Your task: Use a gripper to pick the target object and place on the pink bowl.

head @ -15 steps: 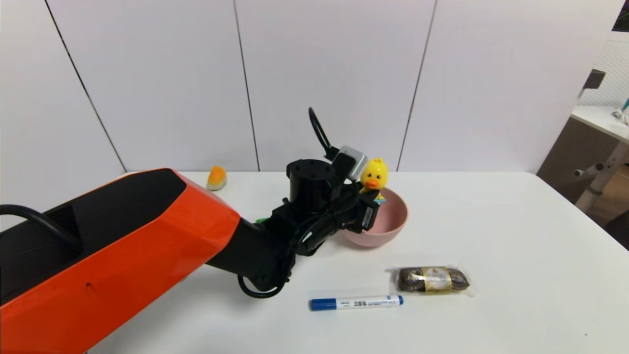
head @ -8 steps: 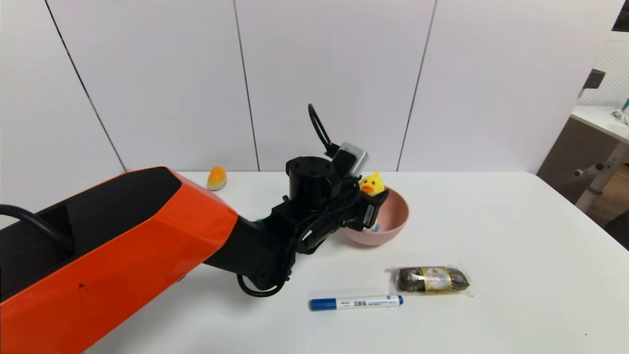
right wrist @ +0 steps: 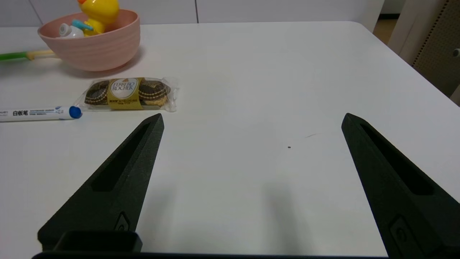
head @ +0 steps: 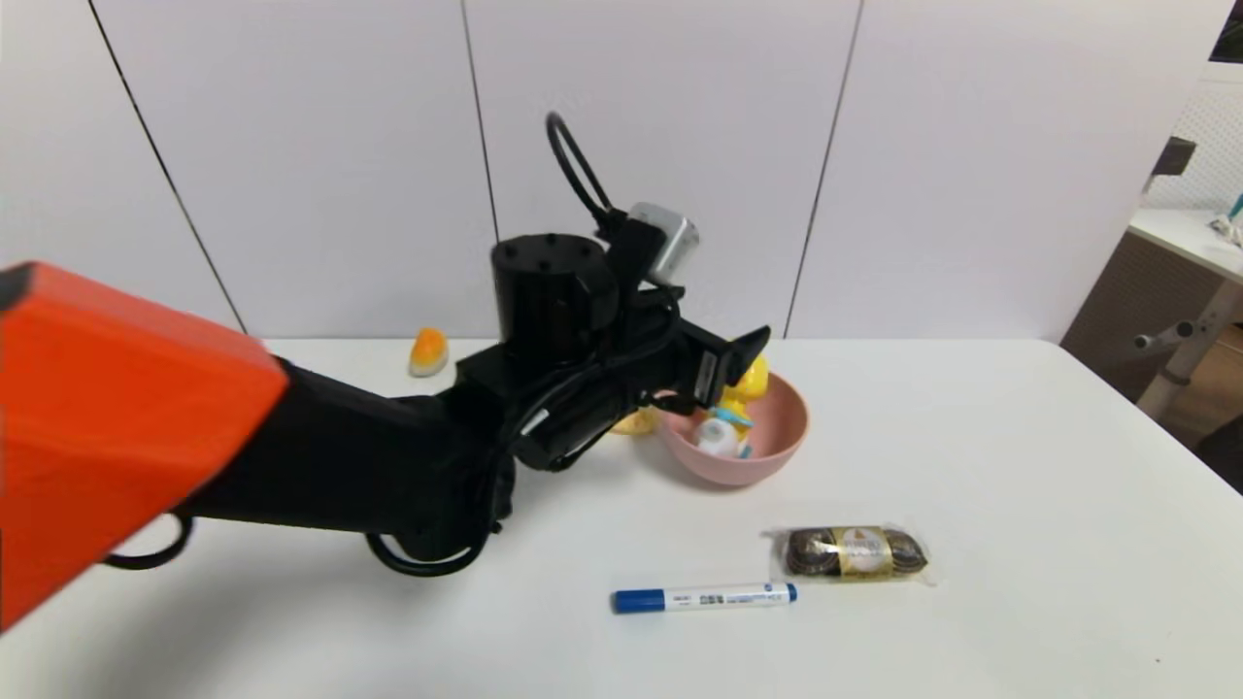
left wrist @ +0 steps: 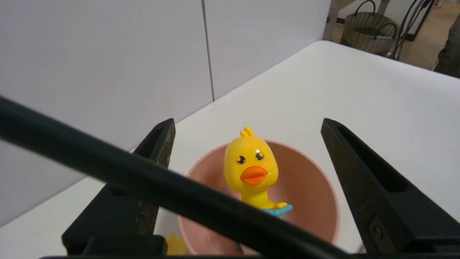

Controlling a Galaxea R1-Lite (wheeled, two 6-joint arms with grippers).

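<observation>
While the right gripper (right wrist: 251, 180) hangs low over bare table (head: 1020, 466) at the near side, fingers spread wide and holding nothing, the work sits farther out

- Near: blue-capped marker (head: 704, 596), then a wrapped chocolate pack (head: 855, 552) just beyond it; both untouched, apart from the bowl
- Mid: left gripper (left wrist: 248, 144) raised above the left rim of the pink bowl (head: 777, 442), its 2 fingers parted wide, gripping nothing
- In the bowl: the duck (left wrist: 251, 171) lies inside, leaning against the far wall, head above the rim, white base down in the hollow; no finger touches it
- Beside the bowl on the left: part of a green-handled fork (right wrist: 21, 55)
- Far: orange-and-white lump (head: 428, 351) near the wall

Judgement: placement looks done, release made; only clearing the left arm away seems left
</observation>
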